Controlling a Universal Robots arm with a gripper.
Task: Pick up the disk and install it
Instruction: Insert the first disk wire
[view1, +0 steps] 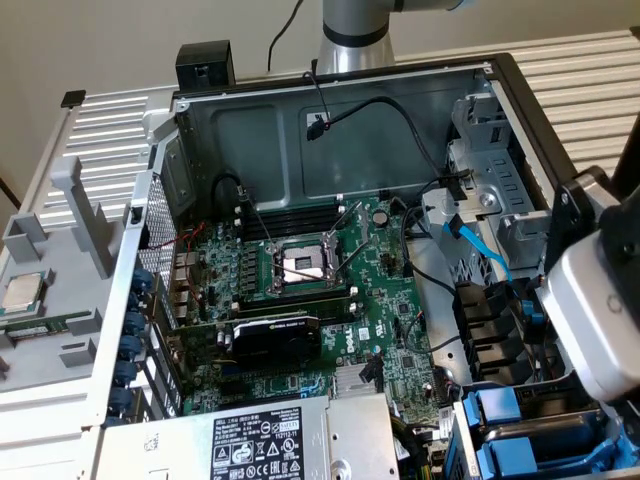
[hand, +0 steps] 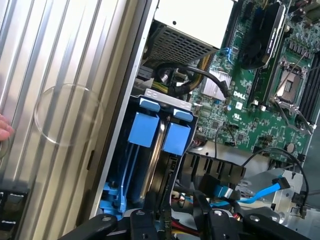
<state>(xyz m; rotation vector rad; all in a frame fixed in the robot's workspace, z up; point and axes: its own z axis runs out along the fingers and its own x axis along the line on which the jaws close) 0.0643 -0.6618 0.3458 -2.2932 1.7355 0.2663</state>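
Two bright blue plastic carriers (hand: 145, 129) (hand: 176, 138) stand side by side on edge in the drive bay at the case's corner. One of them could be the disk. A thin metal edge shows between them, and no silver face or white label is visible. In the exterior view the same blue carriers (view1: 497, 415) sit at the lower right. My gripper (hand: 175, 204) hangs just beside the bay, its black fingers (hand: 150, 212) apart with only cables behind the gap. The white wrist block (view1: 597, 320) hovers above that corner.
The open case holds the green motherboard (view1: 395, 290), an empty processor socket (view1: 303, 265), a black graphics card (view1: 275, 340) and a grey power-supply box (view1: 260, 440). A blue data cable (view1: 480, 245) and black cables cross near the bay. A small processor chip (view1: 25, 292) lies outside. A person's fingertip (hand: 4, 131) shows at the edge.
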